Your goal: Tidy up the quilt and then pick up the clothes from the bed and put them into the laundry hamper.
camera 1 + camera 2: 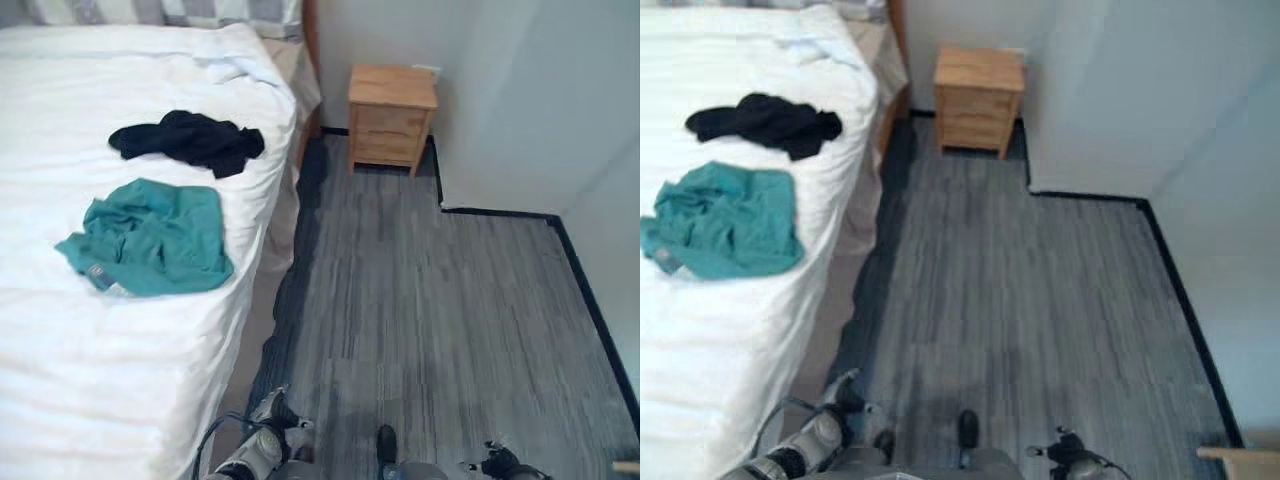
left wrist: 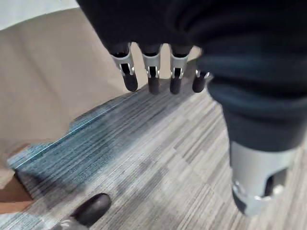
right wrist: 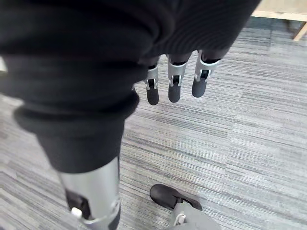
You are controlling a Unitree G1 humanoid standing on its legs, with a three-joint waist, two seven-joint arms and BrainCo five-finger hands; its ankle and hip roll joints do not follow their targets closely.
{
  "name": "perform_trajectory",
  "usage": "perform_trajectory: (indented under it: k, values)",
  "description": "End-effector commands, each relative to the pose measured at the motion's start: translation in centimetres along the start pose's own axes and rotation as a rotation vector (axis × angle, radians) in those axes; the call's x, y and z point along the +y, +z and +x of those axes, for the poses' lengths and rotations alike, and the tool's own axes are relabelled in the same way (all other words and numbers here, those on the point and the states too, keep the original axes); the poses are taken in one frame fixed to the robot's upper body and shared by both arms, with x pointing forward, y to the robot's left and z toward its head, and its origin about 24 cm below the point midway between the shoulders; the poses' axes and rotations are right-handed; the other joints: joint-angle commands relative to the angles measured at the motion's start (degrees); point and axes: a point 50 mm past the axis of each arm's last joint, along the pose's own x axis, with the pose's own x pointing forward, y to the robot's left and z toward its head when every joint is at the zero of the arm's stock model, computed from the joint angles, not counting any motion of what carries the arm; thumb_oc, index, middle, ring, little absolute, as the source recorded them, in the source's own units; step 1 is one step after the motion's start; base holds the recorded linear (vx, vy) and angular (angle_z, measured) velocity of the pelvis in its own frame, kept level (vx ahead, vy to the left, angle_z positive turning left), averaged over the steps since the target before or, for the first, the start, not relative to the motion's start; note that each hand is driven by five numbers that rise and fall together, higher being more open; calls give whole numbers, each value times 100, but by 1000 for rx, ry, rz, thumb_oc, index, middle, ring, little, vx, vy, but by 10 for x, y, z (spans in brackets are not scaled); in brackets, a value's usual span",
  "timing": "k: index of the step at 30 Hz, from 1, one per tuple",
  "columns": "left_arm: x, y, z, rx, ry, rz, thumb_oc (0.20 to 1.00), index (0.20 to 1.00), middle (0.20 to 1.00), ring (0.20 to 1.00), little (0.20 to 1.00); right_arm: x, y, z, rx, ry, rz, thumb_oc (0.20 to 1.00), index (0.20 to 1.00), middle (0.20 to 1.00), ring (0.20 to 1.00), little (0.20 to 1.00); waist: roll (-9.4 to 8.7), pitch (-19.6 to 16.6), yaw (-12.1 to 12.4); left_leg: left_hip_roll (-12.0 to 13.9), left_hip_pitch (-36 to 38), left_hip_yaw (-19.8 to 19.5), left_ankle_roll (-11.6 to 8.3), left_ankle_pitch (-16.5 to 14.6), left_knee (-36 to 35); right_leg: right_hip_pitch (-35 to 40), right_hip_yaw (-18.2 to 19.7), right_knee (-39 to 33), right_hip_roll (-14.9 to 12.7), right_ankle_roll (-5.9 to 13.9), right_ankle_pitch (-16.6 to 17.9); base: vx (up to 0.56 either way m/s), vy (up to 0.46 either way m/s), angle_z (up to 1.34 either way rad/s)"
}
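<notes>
- The white quilt [image 1: 110, 340] lies fairly smooth over the bed, though it is bunched and rumpled toward the head end, near the striped pillows [image 1: 165, 12]; I judge the tidying unfinished or at best partly done.
- Both clothes are on the quilt: a teal shirt [image 1: 150, 238] and, just beyond it toward the pillows, a black garment [image 1: 190, 140]. The two lie close but apart.
- No hamper is to be seen, so the picking up and dropping in are all left to do.
- The left hand [image 2: 152, 72] hangs low beside the bed's edge, fingers straight and relaxed, holding nothing.
- The right hand [image 3: 173, 79] hangs over the grey floor [image 1: 430, 300], farther from the bed, fingers likewise straight and empty.
- The head views show the quilt, clothes and a wooden nightstand [image 1: 392, 115] past the bed's head corner.
- The wrist views give what those lack: the empty fingers up close, and the tan bed skirt [image 2: 53, 86] next to the left hand.
</notes>
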Motion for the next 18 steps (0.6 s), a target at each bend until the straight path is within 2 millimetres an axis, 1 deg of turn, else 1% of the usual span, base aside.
perform_trajectory:
  k: [1, 2, 3, 4, 6, 7, 8, 10, 11, 12, 13, 14, 15, 16, 17, 18]
  values:
    - [9, 5, 4, 3, 39, -18, 1000, 1000, 1000, 1000, 1000, -16, 0, 2, 18, -58, -9, 1000, 1000, 1000, 1000, 1000, 160, 73, 125, -267, -51, 155, -10, -248, 126, 192, -425, -28, -130, 516, -850, -18, 10, 6]
    - [40, -85, -17, 304, 173, -520, 1000, 1000, 1000, 1000, 1000, -8, 23, 4, -28, -64, 234, 1000, 1000, 1000, 1000, 1000, -41, 460, -70, 21, 45, 580, -12, 96, -666, -371, -1270, 714, -639, 673, -820, 35, -14, 1]
    - [36, -89, -19, 322, 156, -515, 1000, 1000, 1000, 1000, 1000, -6, 22, 4, -21, -61, 232, 1000, 1000, 1000, 1000, 1000, -24, 422, -74, 41, 65, 597, -19, 97, -683, -342, -1298, 686, -633, 660, -825, 173, -56, 12]
    - [28, -99, -25, 358, 129, -503, 1000, 1000, 1000, 1000, 1000, -7, 21, 4, -18, -55, 234, 1000, 1000, 1000, 1000, 1000, 27, 326, -88, 87, 137, 659, -36, 85, -717, -275, -1348, 641, -607, 631, -850, 172, -51, 13]
    - [26, -101, -26, 368, 118, -489, 1000, 1000, 1000, 1000, 1000, -7, 21, 4, -14, -54, 230, 1000, 1000, 1000, 1000, 1000, 54, 303, -89, 126, 191, 665, -54, 65, -719, -254, -1376, 656, -595, 614, -879, 192, -96, -5]
    - [23, -105, -28, 376, 100, -448, 1000, 1000, 1000, 1000, 1000, -7, 20, 4, -10, -54, 207, 1000, 1000, 1000, 1000, 1000, 97, 265, -99, 186, 289, 673, -99, -75, -611, -181, -1388, 650, -562, 551, -955, 194, -120, -18]
    - [23, -105, -29, 376, 100, -448, 1000, 1000, 1000, 1000, 1000, -7, 20, 4, -10, -54, 207, 1000, 1000, 1000, 1000, 1000, 100, 269, -98, 189, 291, 674, -101, -83, -603, -176, -1388, 649, -559, 549, -956, 169, -116, -12]
    - [21, -105, -29, 365, 93, -437, 1000, 1000, 1000, 1000, 1000, -12, 21, 5, -19, -65, 196, 1000, 1000, 1000, 1000, 1000, 136, 274, -96, 221, 226, 704, -189, -201, -181, -102, -1378, 575, -514, 481, -1033, 98, -86, -6]
    - [21, -104, -29, 360, 93, -438, 1000, 1000, 1000, 1000, 1000, -14, 23, 5, -24, -67, 189, 1000, 1000, 1000, 1000, 1000, 129, 299, -79, 209, 149, 735, -259, -203, 210, -47, -1365, 537, -488, 432, -1068, 142, -189, -8]
    - [25, -103, -28, 348, 107, -460, 1000, 1000, 1000, 1000, 1000, -19, 28, 5, -47, -75, 169, 1000, 1000, 1000, 1000, 1000, 81, 477, 44, 286, -362, 761, -459, 227, 1516, 156, -1350, 476, -395, 251, -1183, 94, -150, -6]
    - [25, -103, -28, 348, 107, -460, 1000, 1000, 1000, 1000, 1000, -19, 28, 5, -47, -75, 169, 1000, 1000, 1000, 1000, 1000, 90, 469, 35, 294, -402, 748, -462, 207, 1564, 143, -1359, 478, -386, 248, -1183, 135, -249, -7]
    - [30, -96, -24, 326, 125, -455, 1000, 1000, 1000, 1000, 1000, -24, 36, 6, -74, -85, 169, 1000, 1000, 1000, 1000, 1000, 4, 755, 213, 358, -1051, 729, -446, 610, 2671, 375, -1366, 390, -360, 108, -1230, 150, -192, -25]
    - [32, -95, -23, 326, 131, -450, 1000, 1000, 1000, 1000, 1000, -25, 36, 6, -72, -87, 164, 1000, 1000, 1000, 1000, 1000, -60, 799, 264, 318, -1309, 837, -386, 481, 2845, 476, -1367, 298, -361, 101, -1261, 154, -188, -33]
    - [32, -95, -23, 326, 132, -450, 1000, 1000, 1000, 1000, 1000, -25, 36, 6, -72, -87, 164, 1000, 1000, 1000, 1000, 1000, -47, 803, 271, 332, -1321, 837, -384, 453, 2885, 482, -1362, 293, -347, 102, -1261, 343, -64, -39]
    - [33, -91, -21, 319, 142, -464, 1000, 1000, 1000, 1000, 1000, -26, 39, 6, -77, -86, 155, 1000, 1000, 1000, 1000, 1000, -75, 794, 404, 73, -1767, 978, -290, 143, 2601, 734, -1267, 70, -277, 151, -1355, 408, 19, -33]
    - [31, -89, -21, 314, 142, -470, 1000, 1000, 1000, 1000, 1000, -25, 40, 6, -81, -85, 148, 1000, 1000, 1000, 1000, 1000, -67, 747, 471, -30, -1836, 1033, -246, 96, 2150, 803, -1220, -5, -239, 187, -1410, 408, 15, -34]
